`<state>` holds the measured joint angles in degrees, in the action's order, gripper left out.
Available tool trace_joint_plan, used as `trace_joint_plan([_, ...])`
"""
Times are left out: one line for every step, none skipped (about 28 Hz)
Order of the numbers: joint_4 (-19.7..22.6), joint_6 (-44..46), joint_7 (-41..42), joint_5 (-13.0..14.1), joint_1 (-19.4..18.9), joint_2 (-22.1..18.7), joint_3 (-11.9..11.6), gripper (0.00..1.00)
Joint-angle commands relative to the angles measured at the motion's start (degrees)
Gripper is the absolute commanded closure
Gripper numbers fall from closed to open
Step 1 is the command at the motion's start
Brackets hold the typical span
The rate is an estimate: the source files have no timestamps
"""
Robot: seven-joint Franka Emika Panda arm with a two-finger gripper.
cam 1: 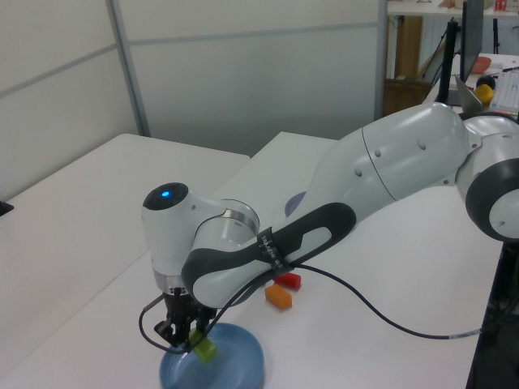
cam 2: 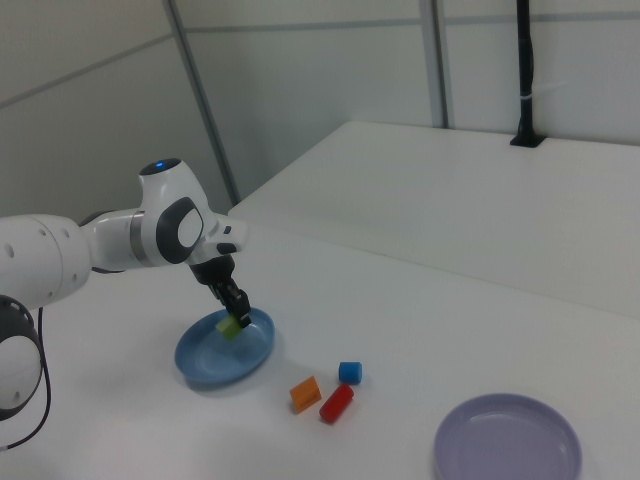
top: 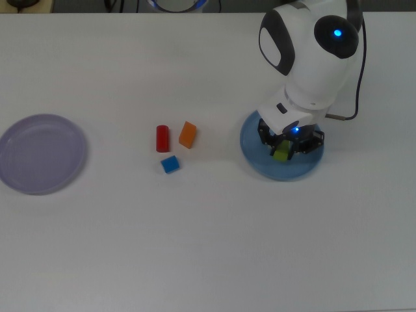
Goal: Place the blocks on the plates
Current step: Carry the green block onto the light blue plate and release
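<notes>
My gripper (top: pixel 286 147) is opening to release the lime-green oblong block (top: pixel 282 155) low over the blue plate (top: pixel 251 153). The left view shows the same block (cam 1: pixel 204 350) under the gripper (cam 1: pixel 190 340), just above the blue plate (cam 1: pixel 239 369). A red cylinder (top: pixel 162 138), an orange wedge (top: pixel 188 134) and a small blue cube (top: pixel 170 164) lie together on the table, to the top view's left of the blue plate. The pale lilac plate (top: pixel 40 153) sits at the top view's far left with nothing on it.
The white arm (cam 1: pixel 381 154) reaches across the table in the left view and covers the blue cube and most of the lilac plate (cam 1: pixel 293 203). A black cable (top: pixel 356 78) hangs beside the wrist. Bare white tabletop (top: pixel 208 247) surrounds the objects.
</notes>
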<state>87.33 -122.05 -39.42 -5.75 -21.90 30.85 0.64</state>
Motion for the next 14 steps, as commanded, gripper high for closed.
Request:
trace_joint_plan([0.83, -1.08, 1.45, -0.14, 0.1, -0.7, -0.28, 0.0])
trace_joint_plan([0.83, -0.91, 1.36, -0.14, 0.1, -0.7, -0.28, 0.0])
trace_joint_plan([0.83, -0.91, 1.36, -0.05, 0.19, -0.88, -0.37, 0.0])
trace_joint_plan([0.83, -0.82, 1.36, -0.05, 0.19, -0.97, -0.46, 0.0])
trace_joint_plan([1.0, -0.73, 1.36, -0.05, 0.28, -1.23, -0.72, 0.0])
trace_joint_plan([1.0, -0.64, 1.36, -0.05, 0.37, -1.23, -0.81, 0.0])
trace_joint_plan([1.09, -0.56, 1.01, 0.03, 0.37, -1.23, -0.9, 0.0])
trace_joint_plan([1.18, -0.12, 0.66, 0.04, 0.37, -1.23, -0.99, 0.0])
trace_joint_plan([1.18, 0.84, 0.31, 0.04, 0.45, -1.32, -0.99, 0.0])
trace_joint_plan([1.18, 2.16, -0.13, 0.04, 0.54, -1.41, -1.07, 0.0])
trace_joint_plan([1.18, 6.17, -1.53, 0.04, 1.06, -1.76, -1.42, 0.0])
trace_joint_plan([1.18, 8.56, -2.24, 0.04, 1.16, -1.93, -1.69, 0.0])
trace_joint_plan([1.18, 10.76, -2.68, -0.05, 1.42, -2.11, -1.95, 0.0])
trace_joint_plan([1.18, 12.7, -2.68, 0.03, 1.77, -2.2, -2.22, 0.0])
